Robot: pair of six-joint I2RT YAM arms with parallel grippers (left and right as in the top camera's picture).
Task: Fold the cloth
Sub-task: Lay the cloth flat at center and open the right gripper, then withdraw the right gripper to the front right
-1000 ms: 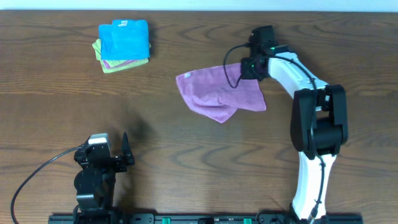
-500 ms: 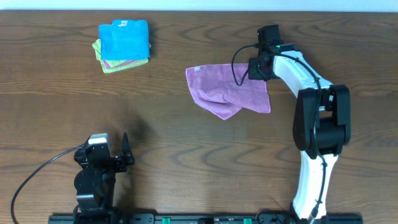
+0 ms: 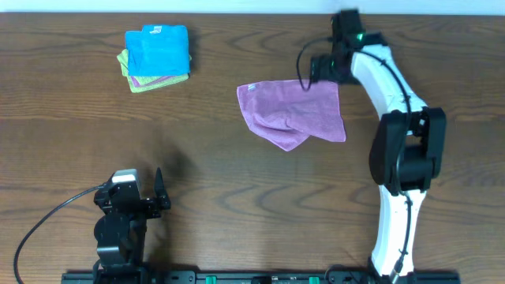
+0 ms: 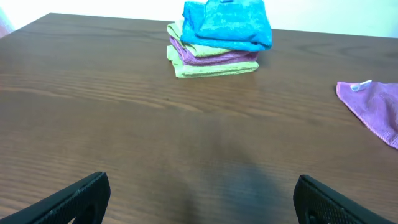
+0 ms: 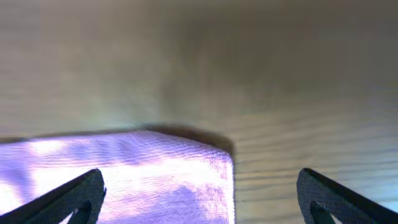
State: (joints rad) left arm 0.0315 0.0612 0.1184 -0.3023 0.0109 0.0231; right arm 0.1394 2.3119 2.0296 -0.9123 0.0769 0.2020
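Observation:
The purple-lilac cloth lies crumpled on the wooden table, right of the middle, with its white tag at the far left corner. My right gripper hovers open just over the cloth's far right corner. In the right wrist view that corner lies flat between the spread fingers of the right gripper, and nothing is gripped. My left gripper rests at the near left, open and empty. The left wrist view shows its gripper over bare wood, with the cloth's tagged corner far to the right.
A stack of folded cloths, bright blue on top of purple and yellow-green, sits at the far left; it also shows in the left wrist view as the stack. The table's far edge runs just behind my right gripper.
My right gripper dragged the cloth's corner to the right and away, then opened and let it go. It now sits farther back. The left arm has not moved.

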